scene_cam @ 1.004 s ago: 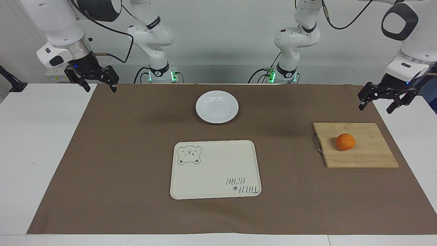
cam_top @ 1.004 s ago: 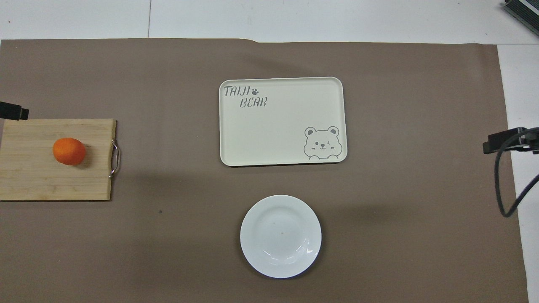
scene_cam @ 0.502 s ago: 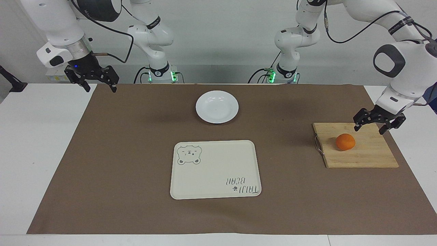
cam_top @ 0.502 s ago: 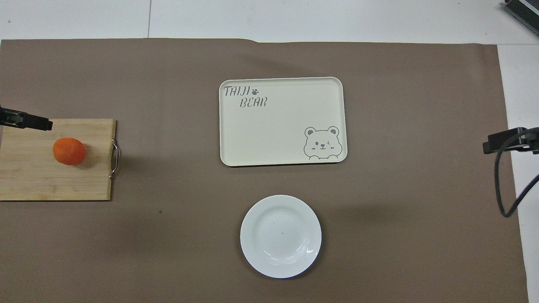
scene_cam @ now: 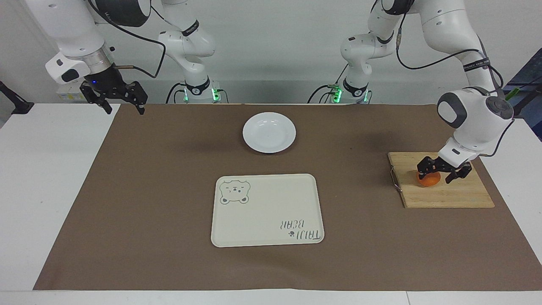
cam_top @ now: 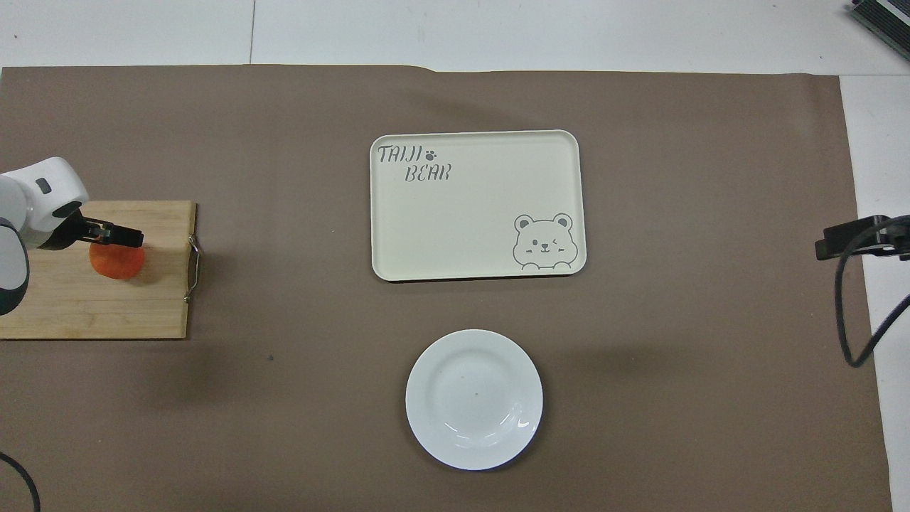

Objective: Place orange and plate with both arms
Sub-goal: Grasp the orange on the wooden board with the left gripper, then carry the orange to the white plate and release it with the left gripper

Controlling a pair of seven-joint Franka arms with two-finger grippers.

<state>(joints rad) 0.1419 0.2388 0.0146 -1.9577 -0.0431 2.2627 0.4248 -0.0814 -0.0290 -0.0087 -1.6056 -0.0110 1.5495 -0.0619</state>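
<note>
The orange [scene_cam: 428, 182] [cam_top: 114, 264] lies on a wooden cutting board [scene_cam: 459, 195] [cam_top: 71, 313] toward the left arm's end of the table. My left gripper [scene_cam: 435, 177] [cam_top: 112, 236] is down over the orange, open, one finger on each side of its top. The white plate [scene_cam: 269, 132] [cam_top: 473, 398] sits empty on the brown mat, mid-table and close to the robots. My right gripper [scene_cam: 125, 108] hangs open and empty in the air over the mat's edge at the right arm's end, where that arm waits.
A cream tray with a bear drawing [scene_cam: 266, 209] [cam_top: 476, 206] lies mid-table, farther from the robots than the plate. The cutting board has a metal handle [scene_cam: 394, 179] on its side toward the tray. A brown mat [scene_cam: 148, 190] covers most of the white table.
My left gripper has come down from the air beside the board, across the board's edge, onto the orange. The right arm, plate, tray and orange have not moved.
</note>
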